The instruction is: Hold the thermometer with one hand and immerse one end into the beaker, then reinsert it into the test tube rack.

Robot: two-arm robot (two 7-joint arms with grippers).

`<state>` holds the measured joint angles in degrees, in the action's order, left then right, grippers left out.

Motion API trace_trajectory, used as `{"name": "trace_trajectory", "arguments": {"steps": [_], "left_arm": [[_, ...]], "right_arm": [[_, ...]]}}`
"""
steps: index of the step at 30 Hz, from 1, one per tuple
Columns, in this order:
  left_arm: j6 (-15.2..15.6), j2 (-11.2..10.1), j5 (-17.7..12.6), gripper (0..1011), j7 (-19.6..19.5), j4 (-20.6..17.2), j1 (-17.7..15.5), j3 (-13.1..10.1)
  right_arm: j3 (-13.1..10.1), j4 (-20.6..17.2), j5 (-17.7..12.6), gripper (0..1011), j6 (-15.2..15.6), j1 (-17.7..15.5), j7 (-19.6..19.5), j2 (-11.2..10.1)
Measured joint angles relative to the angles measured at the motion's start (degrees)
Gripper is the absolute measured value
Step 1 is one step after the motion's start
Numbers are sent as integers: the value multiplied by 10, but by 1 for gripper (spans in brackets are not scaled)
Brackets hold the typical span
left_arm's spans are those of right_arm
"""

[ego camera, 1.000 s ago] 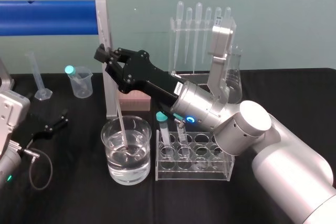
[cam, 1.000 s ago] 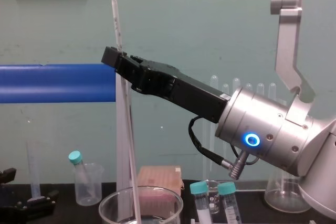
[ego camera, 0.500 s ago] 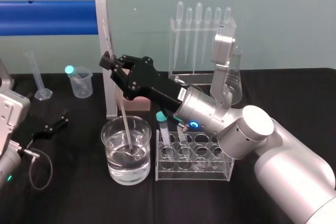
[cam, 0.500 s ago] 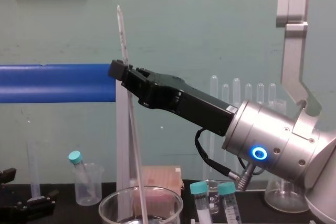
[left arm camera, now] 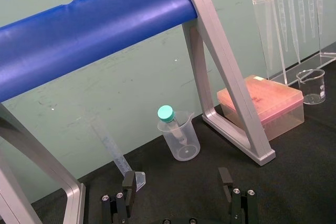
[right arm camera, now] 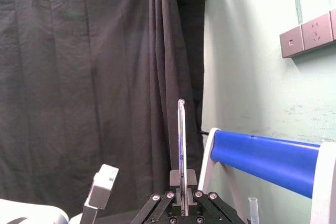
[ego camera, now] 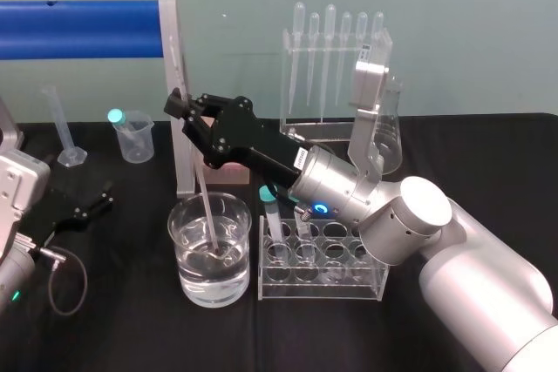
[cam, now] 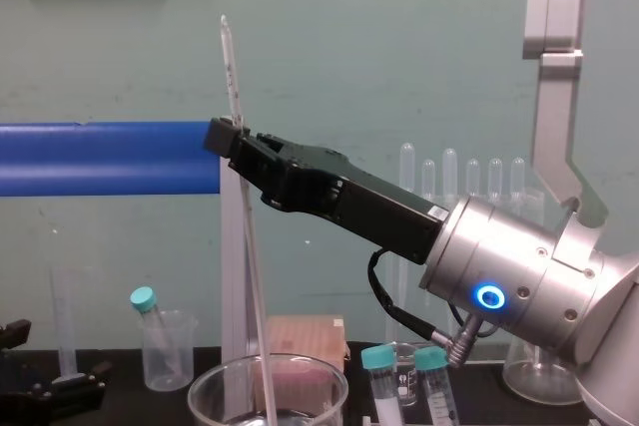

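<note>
The large beaker point(ego camera: 185, 260), part full of clear water, stood nearest on the black table, with the test tube rack point(ego camera: 323, 285) just beside it on its right. Well apart to the beaker's left, low over the table, the left gripper point(left arm camera: 177, 182) lay idle, fingers spread wide. Above the beaker, the right gripper point(ego camera: 183, 102) reached in from the right, its fingers pressed together on the thermometer point(cam: 231, 72), pinching it well above mid-length. The rod ran down at a slight tilt through the beaker's mouth, its lower end in the water close to the bottom, its upper end rising well above the fingers. So the dip looked done or all but done; what remained, by my reading, was to lift the rod clear of the beaker and stand it in a free hole of the rack. The thermometer was very long, thin and whitish, with a rounded top; its scale marks and tip could not be made out. Behind the beaker stood a frame with a blue bar point(ego camera: 78, 29), a small beaker point(ego camera: 139, 147) holding a capped tube to the back left, and pipettes point(ego camera: 331, 58) in a clear stand to the back right.
</note>
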<state>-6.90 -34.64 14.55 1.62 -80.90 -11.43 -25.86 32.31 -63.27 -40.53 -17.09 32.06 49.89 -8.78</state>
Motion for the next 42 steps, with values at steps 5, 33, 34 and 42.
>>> {"name": "trace_trajectory", "arguments": {"steps": [5, 33, 34, 42], "left_arm": [[0, 0, 0, 1008, 0, 0, 0, 0], [0, 0, 0, 1008, 0, 0, 0, 0], [0, 0, 0, 1008, 0, 0, 0, 0], [0, 0, 0, 1008, 0, 0, 0, 0]], "right_arm": [[-1, 3, -2, 56, -1, 1, 2, 2], [-1, 5, -2, 56, 1, 1, 1, 2], [-1, 4, -2, 56, 1, 1, 1, 2], [-1, 4, -2, 56, 1, 1, 1, 2]]}}
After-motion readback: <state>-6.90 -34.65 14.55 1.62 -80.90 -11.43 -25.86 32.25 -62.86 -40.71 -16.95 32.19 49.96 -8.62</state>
